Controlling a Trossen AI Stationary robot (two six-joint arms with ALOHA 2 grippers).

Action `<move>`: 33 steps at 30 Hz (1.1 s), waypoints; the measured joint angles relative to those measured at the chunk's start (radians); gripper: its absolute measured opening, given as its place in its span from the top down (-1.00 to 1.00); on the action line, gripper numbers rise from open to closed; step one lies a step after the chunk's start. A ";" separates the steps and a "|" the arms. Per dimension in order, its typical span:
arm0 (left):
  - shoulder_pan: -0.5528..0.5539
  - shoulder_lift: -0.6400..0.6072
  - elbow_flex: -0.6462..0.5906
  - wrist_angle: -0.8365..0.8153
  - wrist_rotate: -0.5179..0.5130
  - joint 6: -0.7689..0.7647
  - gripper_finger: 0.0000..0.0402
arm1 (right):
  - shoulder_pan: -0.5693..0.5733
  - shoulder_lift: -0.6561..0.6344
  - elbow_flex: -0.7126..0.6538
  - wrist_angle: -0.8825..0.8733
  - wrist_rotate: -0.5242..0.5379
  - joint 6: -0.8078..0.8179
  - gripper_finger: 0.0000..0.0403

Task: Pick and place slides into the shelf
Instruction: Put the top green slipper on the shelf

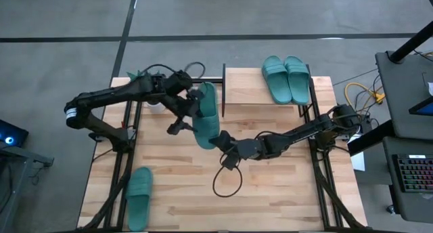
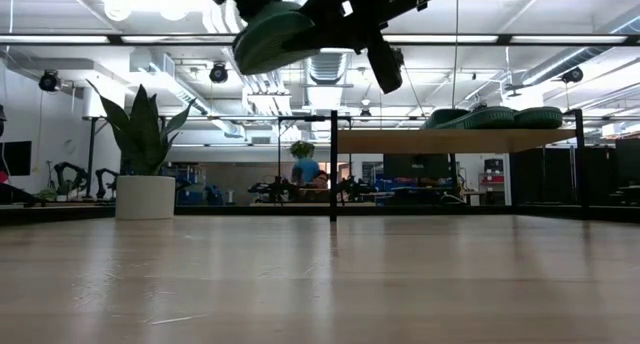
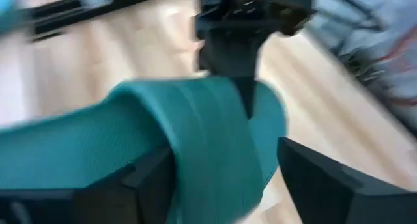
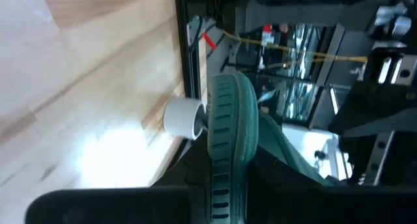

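One teal slide [image 1: 206, 118] is up in the air over the table's middle, between both grippers; the low view shows the slide [image 2: 270, 34] well above the tabletop. My right gripper [image 1: 220, 139] is shut on its near end. My left gripper [image 3: 225, 154] is open, a finger on either side of the slide's strap [image 3: 208, 139]. Two more slides [image 1: 287, 78] lie side by side, soles down, on the shelf [image 1: 247, 91] top board. Another slide [image 1: 139, 190] lies flat on the table by the near left corner. My right gripper pinches the slide's sole at its near end [image 4: 225, 152] between the two fingers, across the sole's thickness, coming level from the table's right. The slide is lifted clear and reaches toward the far edge. My left gripper: whether one finger [image 3: 153, 178] touches the slide, I cannot tell.
A spiky plant in a white pot [image 2: 145, 189] stands at the far left, close under my left arm [image 1: 115, 94]. A loop of black cable [image 1: 226, 182] hangs below my right arm. Bare table [image 1: 270, 192] lies near and to the right.
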 joint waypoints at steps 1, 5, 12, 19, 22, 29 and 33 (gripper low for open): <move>0.000 -0.018 0.007 -0.008 -0.046 0.000 -0.26 | 0.000 -0.002 -0.002 0.000 0.010 0.000 0.81; -0.001 -0.107 0.020 -0.029 -0.161 0.002 -0.38 | -0.009 -0.014 -0.004 0.004 0.100 0.001 0.81; -0.001 -0.295 0.021 0.012 -0.196 -0.002 -0.39 | -0.039 -0.118 -0.040 0.017 0.153 0.000 0.81; 0.000 -0.399 -0.029 0.107 -0.200 -0.027 -0.39 | -0.050 -0.350 -0.145 0.040 -0.112 0.078 0.81; 0.000 -0.427 -0.073 0.130 -0.201 -0.028 -0.39 | -0.076 -0.465 -0.214 0.038 -0.233 0.124 0.81; 0.000 -0.440 -0.153 0.180 -0.207 -0.028 -0.39 | -0.182 -0.673 -0.383 0.035 -0.424 0.207 0.81; 0.000 -0.436 -0.191 0.232 -0.209 -0.028 -0.39 | -0.257 -0.741 -0.442 0.042 -0.522 0.257 0.81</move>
